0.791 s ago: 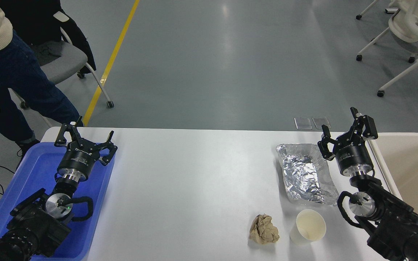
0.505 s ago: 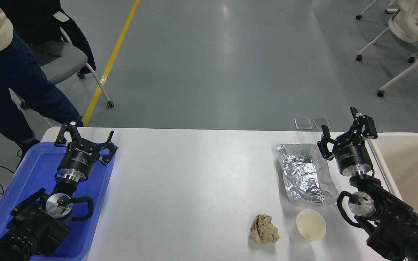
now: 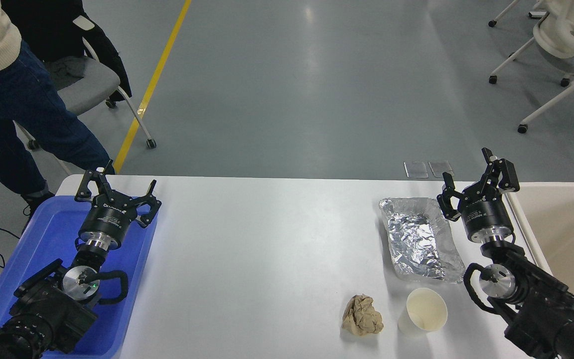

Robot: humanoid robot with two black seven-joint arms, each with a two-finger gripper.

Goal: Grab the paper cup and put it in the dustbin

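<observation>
The white paper cup (image 3: 423, 312) stands upright near the table's front edge at the right, its cream inside facing the camera. The beige dustbin (image 3: 566, 219) stands at the table's right end, partly cut off by the picture's edge. My right gripper (image 3: 474, 187) is open and empty, raised above the table between the foil tray and the dustbin, well behind the cup. My left gripper (image 3: 117, 192) is open and parked over the blue tray at the lower left.
A crumpled brown paper ball (image 3: 362, 315) lies just left of the cup. A silver foil tray (image 3: 416, 239) sits behind the cup. A blue plastic tray (image 3: 43, 239) is at the left. A person (image 3: 13, 85) stands by a chair at the far left.
The person at the far left has shifted slightly. The arms, the cup and the other things have not visibly moved.
</observation>
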